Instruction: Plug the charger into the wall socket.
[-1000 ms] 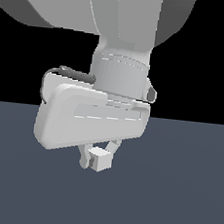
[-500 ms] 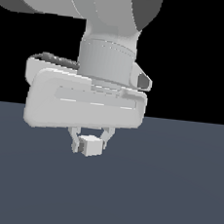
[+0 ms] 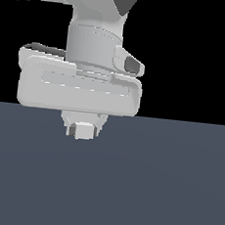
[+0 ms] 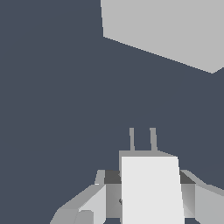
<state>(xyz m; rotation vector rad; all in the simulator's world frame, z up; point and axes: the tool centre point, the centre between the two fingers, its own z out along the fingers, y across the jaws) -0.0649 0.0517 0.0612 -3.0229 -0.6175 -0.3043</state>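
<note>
Since half a second ago, our arm has turned further, and the gripper [image 3: 83, 129] with the charger [image 3: 84, 130] now sits more squarely under the wrist, well above the dark floor [image 3: 165, 189]. We see the fingers [image 4: 94, 202] closed on the charger [image 4: 151, 190], its two thin prongs pointing away from the wrist. Beyond them, well apart, stands a light-grey plate, the wall socket [image 4: 166, 30], cut off by the frame; its centre is out of sight.
</note>
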